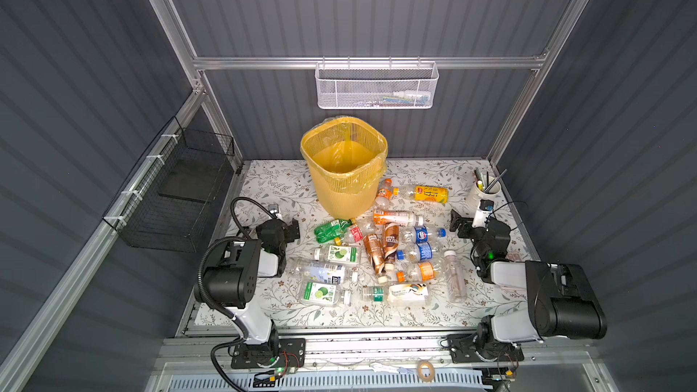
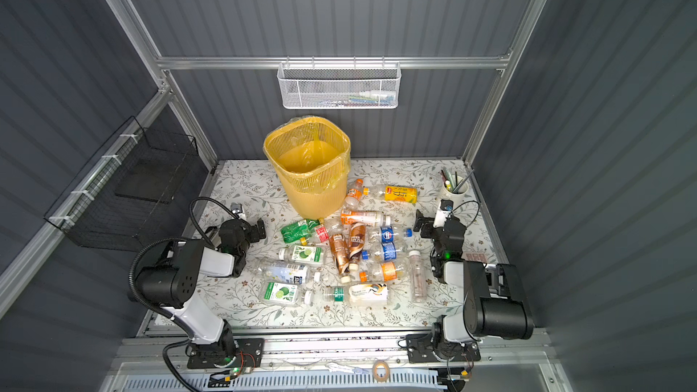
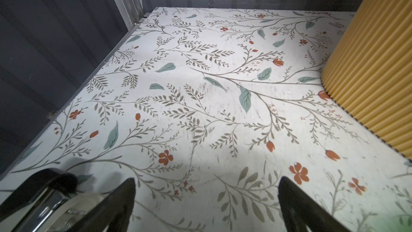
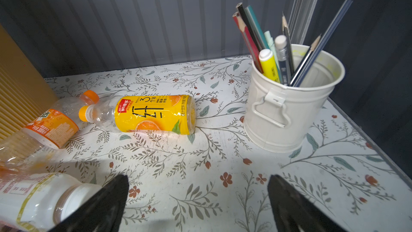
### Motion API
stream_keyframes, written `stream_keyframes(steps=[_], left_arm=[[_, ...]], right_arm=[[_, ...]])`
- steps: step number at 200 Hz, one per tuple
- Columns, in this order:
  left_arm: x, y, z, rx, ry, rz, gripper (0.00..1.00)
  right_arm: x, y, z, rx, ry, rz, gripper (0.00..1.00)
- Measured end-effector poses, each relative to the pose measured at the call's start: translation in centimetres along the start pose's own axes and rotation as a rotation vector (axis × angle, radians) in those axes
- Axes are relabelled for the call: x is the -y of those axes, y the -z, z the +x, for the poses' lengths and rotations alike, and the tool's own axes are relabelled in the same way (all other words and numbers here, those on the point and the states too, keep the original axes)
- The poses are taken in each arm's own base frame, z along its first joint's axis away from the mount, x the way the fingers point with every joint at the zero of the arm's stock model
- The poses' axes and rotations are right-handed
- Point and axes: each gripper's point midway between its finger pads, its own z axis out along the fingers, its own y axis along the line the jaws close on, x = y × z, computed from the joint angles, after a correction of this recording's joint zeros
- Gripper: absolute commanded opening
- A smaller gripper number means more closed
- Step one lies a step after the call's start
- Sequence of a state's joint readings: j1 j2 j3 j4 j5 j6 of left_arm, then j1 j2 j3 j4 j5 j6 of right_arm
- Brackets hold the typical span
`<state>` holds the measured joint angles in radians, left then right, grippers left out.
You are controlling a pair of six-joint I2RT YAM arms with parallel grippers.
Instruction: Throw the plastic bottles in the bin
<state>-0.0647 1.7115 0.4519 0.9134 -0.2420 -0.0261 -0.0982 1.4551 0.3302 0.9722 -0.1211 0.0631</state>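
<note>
Nearest the arm bases, the lime-labelled bottle (image 1: pixel 322 293) lies on its side. Its long axis runs across the tabletop (image 1: pixel 264 190), white cap toward the right arm. Just beyond, the plastic bottles (image 1: pixel 420 252) crowd the middle, all lying down, several touching or overlapping. The two brown bottles (image 1: pixel 373 254) run near-to-far, caps toward the bases.

Both hands flank this heap, jaws spread wide and empty. The left hand (image 3: pixel 206 181) is over bare tabletop near the bin (image 1: pixel 341 190). The right hand (image 4: pixel 198 179) faces the yellow-labelled bottle (image 4: pixel 153 114), which lies crosswise, orange cap toward the bin.

Likely trouble:
- Light, round bottles may roll or shove neighbours as jaws close.
- A low carry may strike the tall upright bin at the back and tip it.
- The right arm may clip the pen cup (image 4: pixel 278 119).
</note>
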Motion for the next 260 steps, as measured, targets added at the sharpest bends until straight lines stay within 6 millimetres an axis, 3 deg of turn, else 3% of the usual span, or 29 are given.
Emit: stream_keyframes(steps=[43, 57, 83, 99, 112, 132, 149, 190, 215, 260], left_arm=[[-0.6, 0.1, -0.3, -0.052, -0.003, -0.036, 1.00], [-1.0, 0.5, -2.6, -0.047, 0.011, -0.059, 1.00], [-1.7, 2.5, -8.5, 0.052, 0.090, -0.079, 0.99], [-1.9, 3.6, -9.9, 0.075, 0.135, -0.078, 1.00], [-2.1, 4.0, -9.7, 0.057, 0.166, -0.085, 1.00], [-2.3, 4.1, -8.2, -0.004, 0.197, -0.105, 0.99], [-2.5, 4.2, -7.0, -0.050, 0.213, -0.123, 1.00], [-2.6, 4.4, -5.5, -0.108, 0.210, -0.143, 0.99], [-2.6, 4.5, -5.0, -0.129, 0.201, -0.147, 1.00], [-2.6, 4.3, -3.8, -0.170, 0.191, -0.156, 0.99]], right_arm=[[1.3, 0.0, 0.0, -0.071, -0.051, 0.081, 0.99], [2.2, -0.7, -2.1, -0.114, -0.122, 0.130, 0.99], [3.2, -2.2, -8.1, -0.124, -0.294, 0.165, 0.99], [2.8, -2.9, -9.2, -0.147, -0.419, 0.151, 0.99], [2.2, -3.8, -8.5, -0.197, -0.539, 0.138, 0.99], [1.0, -5.4, -5.7, -0.323, -0.703, 0.142, 0.99], [-1.0, -7.0, -3.9, -0.427, -0.796, 0.146, 0.99], [-6.0, -9.6, -3.8, -0.524, -0.915, 0.147, 0.99], [-6.8, -10.7, -3.2, -0.558, -0.989, 0.191, 0.99], [-7.4, -11.5, 0.2, -0.642, -1.063, 0.327, 0.99]])
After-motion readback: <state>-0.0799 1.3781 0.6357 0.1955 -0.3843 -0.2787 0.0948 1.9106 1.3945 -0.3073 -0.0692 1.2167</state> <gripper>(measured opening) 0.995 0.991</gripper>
